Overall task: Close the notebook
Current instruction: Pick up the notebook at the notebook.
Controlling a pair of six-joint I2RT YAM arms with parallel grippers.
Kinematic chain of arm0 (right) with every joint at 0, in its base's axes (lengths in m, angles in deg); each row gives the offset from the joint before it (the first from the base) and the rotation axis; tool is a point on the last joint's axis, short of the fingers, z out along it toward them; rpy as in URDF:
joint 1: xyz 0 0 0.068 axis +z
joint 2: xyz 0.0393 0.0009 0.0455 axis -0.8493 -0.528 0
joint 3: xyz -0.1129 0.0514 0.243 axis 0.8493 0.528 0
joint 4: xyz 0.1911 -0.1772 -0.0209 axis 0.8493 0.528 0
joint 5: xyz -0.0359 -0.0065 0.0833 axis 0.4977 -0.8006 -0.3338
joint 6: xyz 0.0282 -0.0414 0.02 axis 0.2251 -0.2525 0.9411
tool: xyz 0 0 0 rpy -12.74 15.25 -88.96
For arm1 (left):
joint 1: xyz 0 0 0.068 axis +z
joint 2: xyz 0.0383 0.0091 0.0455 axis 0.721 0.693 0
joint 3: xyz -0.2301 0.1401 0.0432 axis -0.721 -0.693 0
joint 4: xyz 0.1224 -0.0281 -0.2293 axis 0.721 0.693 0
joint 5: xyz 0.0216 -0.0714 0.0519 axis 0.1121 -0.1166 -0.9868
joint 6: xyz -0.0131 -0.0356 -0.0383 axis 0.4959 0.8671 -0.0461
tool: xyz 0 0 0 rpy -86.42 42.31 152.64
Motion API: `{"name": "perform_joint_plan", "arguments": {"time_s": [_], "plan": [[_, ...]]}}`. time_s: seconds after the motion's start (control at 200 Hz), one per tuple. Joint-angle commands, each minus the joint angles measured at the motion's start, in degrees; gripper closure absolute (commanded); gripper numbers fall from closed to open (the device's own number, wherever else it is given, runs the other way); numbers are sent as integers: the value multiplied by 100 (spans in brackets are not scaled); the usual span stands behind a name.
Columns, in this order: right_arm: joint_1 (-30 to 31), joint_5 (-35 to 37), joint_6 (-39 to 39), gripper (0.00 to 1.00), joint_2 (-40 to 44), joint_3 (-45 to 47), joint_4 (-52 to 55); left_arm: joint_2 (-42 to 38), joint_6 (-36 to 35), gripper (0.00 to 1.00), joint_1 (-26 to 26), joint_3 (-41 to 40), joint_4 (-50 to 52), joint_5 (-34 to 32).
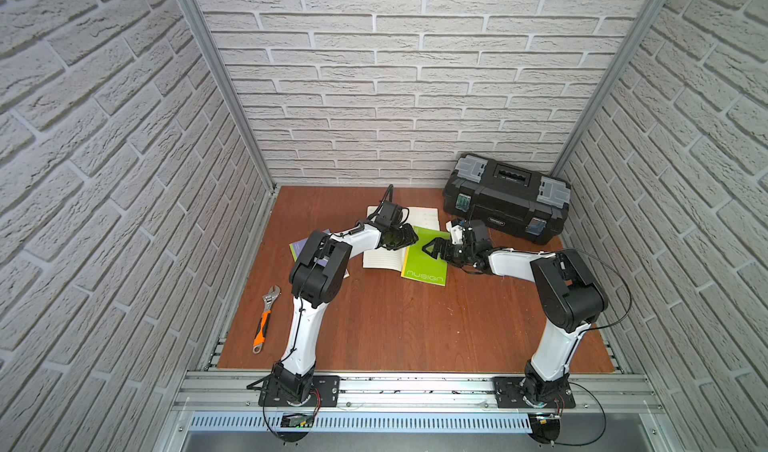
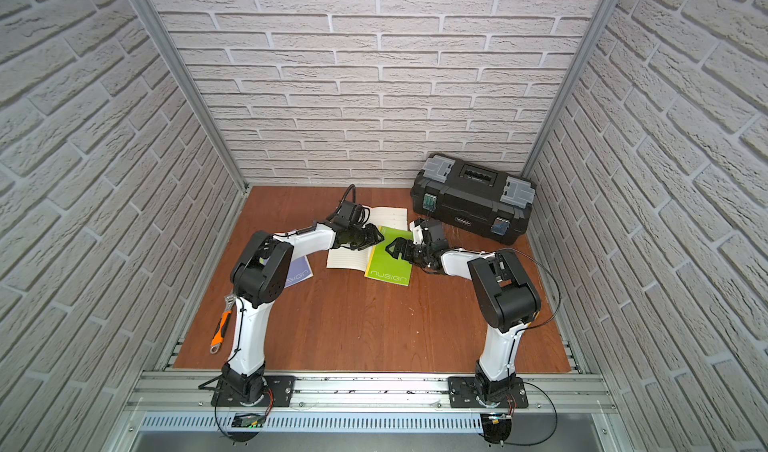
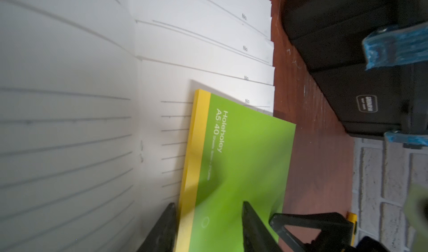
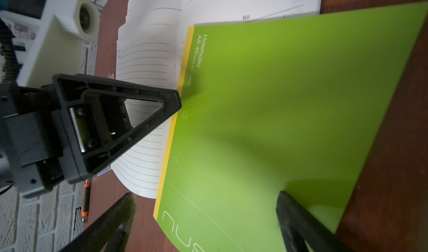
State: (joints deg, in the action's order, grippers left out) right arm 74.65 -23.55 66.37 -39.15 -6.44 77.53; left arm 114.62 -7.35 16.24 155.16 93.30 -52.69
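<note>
The notebook lies open at the back middle of the table, its white lined pages [image 1: 382, 258] [image 2: 347, 258] fanned out. A green cover [image 1: 426, 263] [image 2: 390, 267] [image 4: 278, 100] with a yellow spine strip [image 3: 192, 158] lies flat over the right half of the pages. My left gripper [image 1: 409, 238] [image 2: 376, 236] [image 3: 208, 204] is open, its fingers standing either side of the yellow spine edge. My right gripper [image 1: 432, 248] [image 2: 392, 248] [image 4: 203, 216] is open wide just above the green cover, facing the left one. Neither holds anything.
A black toolbox [image 1: 505, 198] [image 2: 473, 196] stands at the back right, close behind the right gripper. A purple booklet [image 1: 299, 246] [image 2: 297, 277] lies partly under the left arm. An orange-handled wrench [image 1: 266, 317] [image 2: 222, 325] lies near the left edge of the wooden table [image 1: 395, 325].
</note>
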Motion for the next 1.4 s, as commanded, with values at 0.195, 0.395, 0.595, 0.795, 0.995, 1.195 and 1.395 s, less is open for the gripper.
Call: {"name": "perform_joint_plan", "arguments": {"time_s": [0.195,0.395,0.595,0.795,0.995,1.195,1.395], "plan": [[36,-11,99,5,-284,197,-82,-15,607,68,-32,-164,-1281,1580],[32,-3,117,5,-349,294,-211,193,596,69,-198,112,-1330,2271],[41,6,185,5,-421,392,-404,317,-21,69,-410,313,-373,2110],[36,-30,212,5,-462,392,-469,266,-751,82,-508,577,800,1590],[37,-104,155,5,-189,489,-673,200,-981,100,-510,708,1147,1148],[36,-74,-36,5,707,485,-195,14,-862,100,-503,473,664,1167],[37,128,-308,5,1917,450,718,-341,-655,100,-553,369,231,1271]]}}
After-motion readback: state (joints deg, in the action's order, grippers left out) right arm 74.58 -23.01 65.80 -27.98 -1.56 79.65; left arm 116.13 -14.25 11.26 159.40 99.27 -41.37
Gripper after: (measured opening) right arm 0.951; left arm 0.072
